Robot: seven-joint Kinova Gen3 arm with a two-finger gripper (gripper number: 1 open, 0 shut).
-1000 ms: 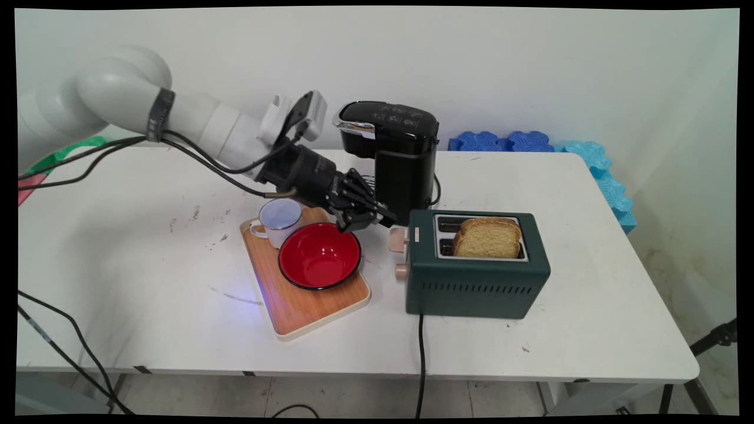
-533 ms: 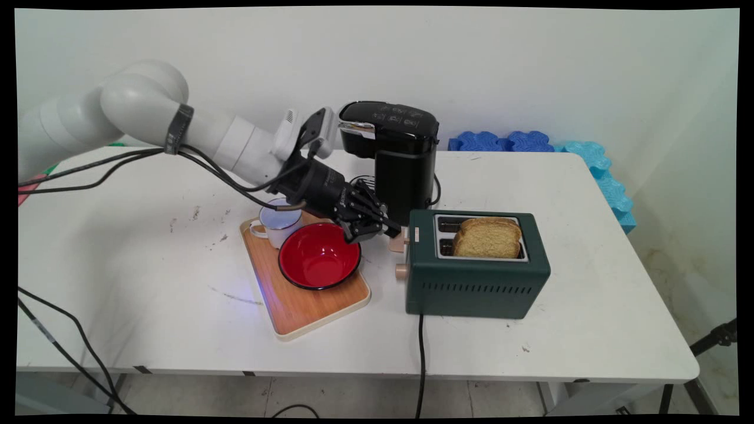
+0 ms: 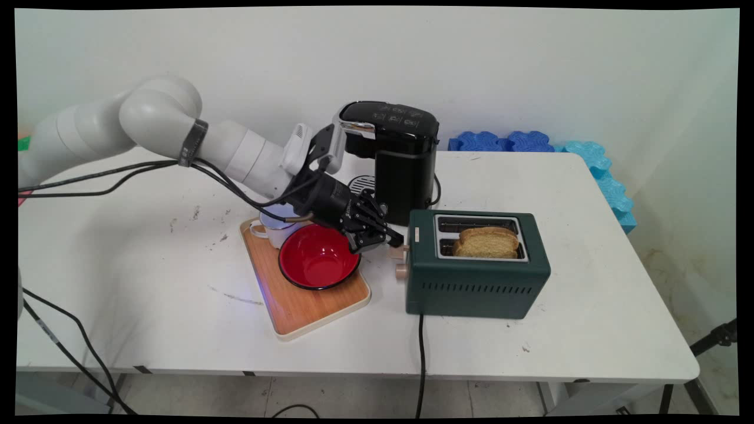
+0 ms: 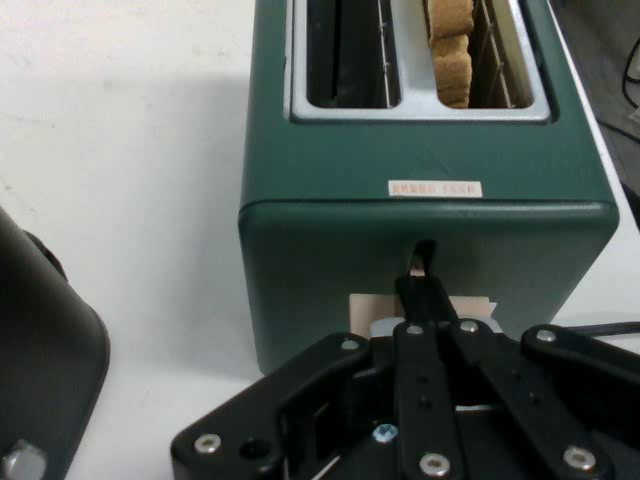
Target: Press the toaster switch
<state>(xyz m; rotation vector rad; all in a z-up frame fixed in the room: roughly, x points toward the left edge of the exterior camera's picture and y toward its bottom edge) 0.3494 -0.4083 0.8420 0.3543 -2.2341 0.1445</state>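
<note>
A dark green toaster (image 3: 477, 282) stands right of the table's middle, with a slice of bread (image 3: 489, 241) sunk low in its near slot. My gripper (image 3: 393, 240) is shut, and its tips rest on the beige lever (image 3: 399, 252) at the toaster's left end. In the hand view the closed fingertips (image 4: 421, 290) lie on top of the lever plate (image 4: 365, 308), just under the slot in the toaster's (image 4: 420, 220) end wall. The bread (image 4: 452, 40) shows in the right slot; the other slot holds nothing. A beige knob (image 3: 401, 271) sits below the lever.
A black coffee machine (image 3: 400, 159) stands behind the gripper. Left of the toaster, a wooden tray (image 3: 306, 306) carries a red bowl (image 3: 318, 256) and a white mug (image 3: 272, 227) under the arm. The toaster's cord (image 3: 420, 353) hangs over the front edge. Blue foam pieces (image 3: 530, 141) line the back right.
The arm has moved right and down, its gripper meeting the toaster's lever. The lever has gone down and the bread has sunk lower into the slot.
</note>
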